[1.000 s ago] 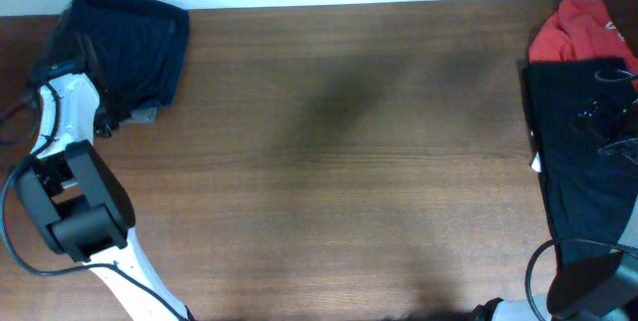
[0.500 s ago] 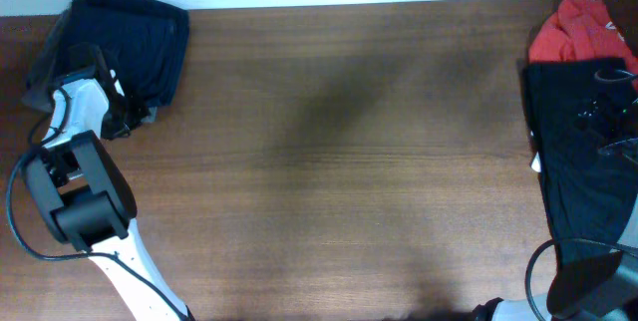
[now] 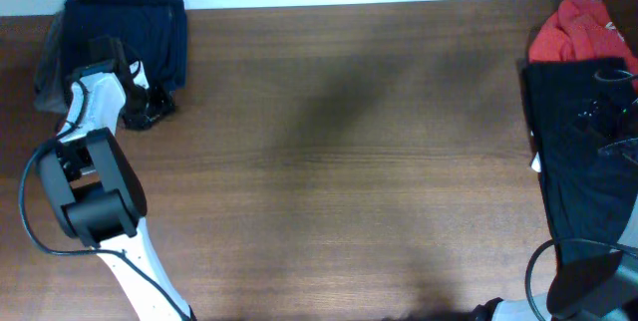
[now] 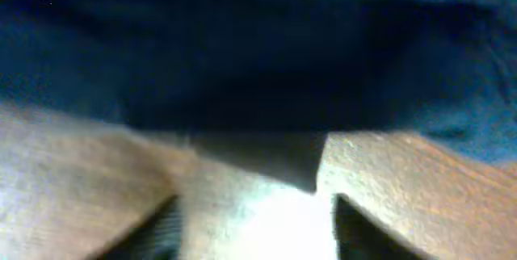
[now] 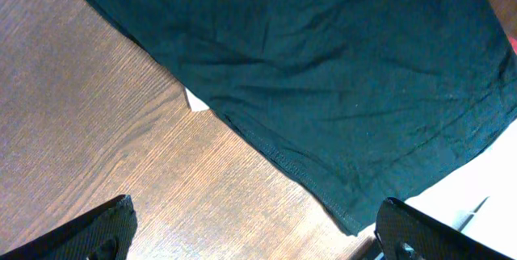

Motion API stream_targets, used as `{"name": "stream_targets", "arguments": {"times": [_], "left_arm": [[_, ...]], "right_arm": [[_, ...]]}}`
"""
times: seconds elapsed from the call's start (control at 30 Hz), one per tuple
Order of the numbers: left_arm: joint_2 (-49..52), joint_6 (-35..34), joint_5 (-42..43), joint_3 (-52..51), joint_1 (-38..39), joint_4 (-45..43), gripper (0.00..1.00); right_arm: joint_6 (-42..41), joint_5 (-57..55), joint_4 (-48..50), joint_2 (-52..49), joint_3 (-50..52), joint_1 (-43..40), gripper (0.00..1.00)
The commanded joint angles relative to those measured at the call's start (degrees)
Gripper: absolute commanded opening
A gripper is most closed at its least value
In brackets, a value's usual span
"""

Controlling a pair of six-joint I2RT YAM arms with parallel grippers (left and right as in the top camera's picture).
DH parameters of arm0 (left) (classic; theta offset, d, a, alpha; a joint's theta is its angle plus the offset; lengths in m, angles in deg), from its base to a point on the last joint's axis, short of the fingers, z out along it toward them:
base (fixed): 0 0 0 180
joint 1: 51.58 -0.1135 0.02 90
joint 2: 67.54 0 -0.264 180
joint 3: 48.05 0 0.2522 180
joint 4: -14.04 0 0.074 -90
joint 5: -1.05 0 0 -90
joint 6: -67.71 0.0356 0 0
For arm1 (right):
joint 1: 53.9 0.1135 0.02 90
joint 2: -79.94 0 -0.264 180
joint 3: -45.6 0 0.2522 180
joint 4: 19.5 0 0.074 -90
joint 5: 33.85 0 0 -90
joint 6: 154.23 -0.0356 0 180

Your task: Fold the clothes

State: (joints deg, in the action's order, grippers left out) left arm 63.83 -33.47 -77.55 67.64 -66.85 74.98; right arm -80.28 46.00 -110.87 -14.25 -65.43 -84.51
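Navy garment (image 3: 150, 27) at far-left corner of bench (image 3: 349, 161), left tool (image 4: 254, 211) spread empty at its near edge, right tool (image 5: 254, 232) spread above black garment (image 5: 323, 74), red top (image 3: 578, 32) adjoining.

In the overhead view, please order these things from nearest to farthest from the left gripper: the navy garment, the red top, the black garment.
1. Navy garment, in the far left corner, right beside the left gripper.
2. Red top and black garment, both at the right edge, across the whole table; these two are too close to call.
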Motion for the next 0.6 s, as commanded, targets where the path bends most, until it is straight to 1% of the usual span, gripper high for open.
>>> {"name": "stream_targets", "arguments": {"times": [0.0, 0.1, 0.2, 0.27, 0.3, 0.37, 0.47, 0.5, 0.57], "left_arm": [[-7.1, -0.1, -0.3, -0.4, 0.0, 3.1, 0.99], [-14.3, -0.2, 0.5, -0.4, 0.1, 9.8, 0.99], [-22.3, -0.2, 5.1, -0.4, 0.1, 21.4, 0.99], [-27.9, 0.3, 5.1, -0.9, 0.3, 30.3, 0.99], [-30.2, 0.3, 5.1, -1.8, 0.3, 31.5, 0.99], [-37.8, 0.5, 4.4, -6.5, 0.3, 31.2, 0.99], [-51.6, -1.6, 4.5, -17.3, 0.3, 32.0, 0.99], [-53.5, -2.5, 4.5, -19.0, 0.3, 33.3, 0.99], [-58.5, -3.3, 4.4, -22.7, 0.3, 40.6, 0.99]], "right_arm": [[-0.1, -0.3, 0.0, 0.2, 0.3, -0.2, 0.98], [-0.1, -0.3, 0.0, 0.2, 0.3, -0.2, 0.98], [-0.1, -0.3, 0.0, 0.2, 0.3, -0.2, 0.98], [-0.1, -0.3, 0.0, 0.2, 0.3, -0.2, 0.98], [-0.1, -0.3, 0.0, 0.2, 0.3, -0.2, 0.98], [-0.1, -0.3, 0.0, 0.2, 0.3, -0.2, 0.98], [-0.1, -0.3, 0.0, 0.2, 0.3, -0.2, 0.98], [-0.1, -0.3, 0.0, 0.2, 0.3, -0.2, 0.98], [-0.1, -0.3, 0.0, 0.2, 0.3, -0.2, 0.98]]}}
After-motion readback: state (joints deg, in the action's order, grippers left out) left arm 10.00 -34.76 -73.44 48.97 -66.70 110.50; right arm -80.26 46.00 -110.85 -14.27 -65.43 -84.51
